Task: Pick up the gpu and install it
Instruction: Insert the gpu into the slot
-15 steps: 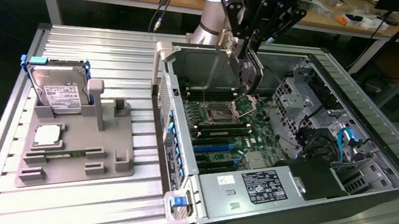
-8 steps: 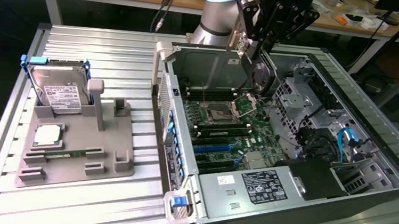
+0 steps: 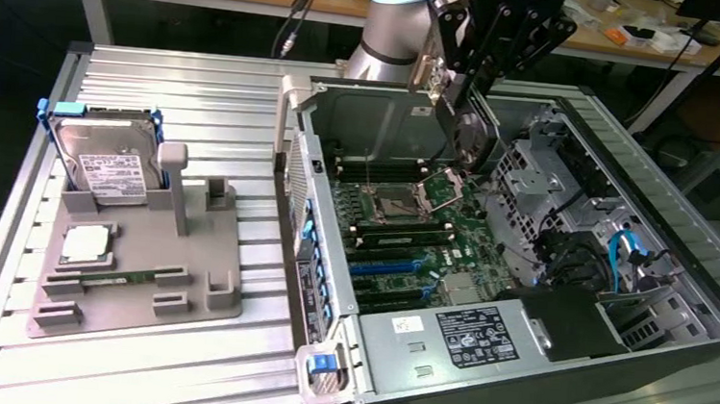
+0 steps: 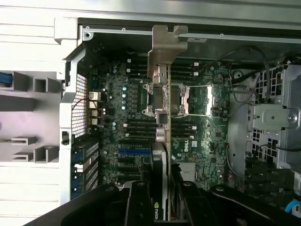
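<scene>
Black gripper point(image 4: 162, 200) pinches the thin dark gpu point(image 4: 162, 136) edge-on, silvery bracket point(image 4: 164, 47) at its far end, above the green motherboard point(image 4: 207, 132) inside the open metal case point(image 3: 380, 117); drive cage point(image 4: 277, 117) and cables point(image 3: 618, 256) stand beside.

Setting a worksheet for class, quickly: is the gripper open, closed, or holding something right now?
Gripper: closed on the gpu, holding it edge-on over the motherboard of the open computer case.

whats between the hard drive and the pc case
In the exterior view, the gray holder's upright posts and a strip of bare ribbed table lie between the hard drive and the pc case.
</scene>
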Robot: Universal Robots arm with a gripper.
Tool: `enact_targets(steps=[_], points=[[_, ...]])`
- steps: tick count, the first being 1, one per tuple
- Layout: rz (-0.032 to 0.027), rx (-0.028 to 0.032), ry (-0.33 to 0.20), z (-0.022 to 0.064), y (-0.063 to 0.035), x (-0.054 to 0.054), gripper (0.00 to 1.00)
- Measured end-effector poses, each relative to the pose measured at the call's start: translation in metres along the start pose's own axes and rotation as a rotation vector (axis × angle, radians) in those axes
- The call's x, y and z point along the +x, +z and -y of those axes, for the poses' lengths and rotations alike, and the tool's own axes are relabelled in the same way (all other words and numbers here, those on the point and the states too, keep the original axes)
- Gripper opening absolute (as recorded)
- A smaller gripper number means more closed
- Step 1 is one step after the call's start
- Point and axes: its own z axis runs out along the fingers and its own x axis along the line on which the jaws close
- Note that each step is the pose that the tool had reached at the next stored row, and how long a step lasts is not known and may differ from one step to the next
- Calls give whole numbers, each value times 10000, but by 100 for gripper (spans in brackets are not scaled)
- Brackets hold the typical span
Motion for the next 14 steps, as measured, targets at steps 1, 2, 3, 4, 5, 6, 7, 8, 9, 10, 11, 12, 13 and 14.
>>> enact_targets(steps=[1, 2, 3, 4, 5, 6, 7, 8, 9, 10, 11, 12, 13, 14], points=[[0, 0, 0, 0, 0, 0, 27], [0, 0, 0, 0, 0, 0, 27], [0, 0, 0, 0, 0, 0, 27], [0, 0, 0, 0, 0, 0, 27], [-1, 0, -5, 0, 0, 0, 27], [-2, -1, -70, 0, 0, 0, 27], [-6, -5, -182, 0, 0, 0, 27], [-11, -10, -365, 0, 0, 0, 27], [-17, -15, -569, 0, 0, 0, 27], [-22, -19, -707, 0, 0, -1, 27], [-26, -24, -856, 0, 0, -2, 27], [-32, -29, -1039, 0, 0, -4, 27], [-36, -33, -1204, 0, 0, -4, 27], [-51, -45, -1660, 1, 1, -7, 27]])
